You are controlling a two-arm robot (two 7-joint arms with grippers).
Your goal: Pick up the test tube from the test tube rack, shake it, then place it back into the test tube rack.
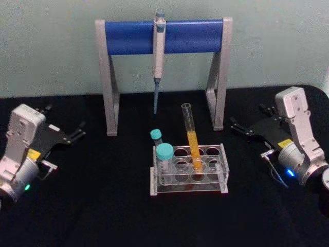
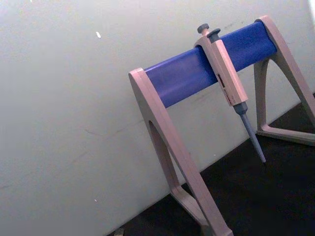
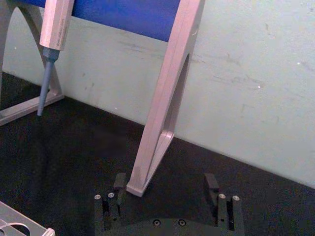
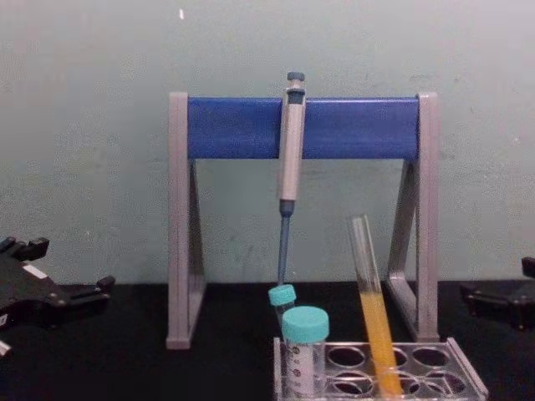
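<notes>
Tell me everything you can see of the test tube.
The test tube is a tall, slim, clear tube, glass by its look, open at the top with no cap. Orange-yellow liquid fills its lower half. It stands in a hole of the clear plastic rack, leaning, its mouth tilted toward the robot's left. Nothing else touches it; both grippers are far off.

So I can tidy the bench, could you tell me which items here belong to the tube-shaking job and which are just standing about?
Job:
test tube, leaning in its hole
test tube rack
right gripper, open
left gripper

Standing about:
teal-capped tubes
pipette
pipette stand
</notes>
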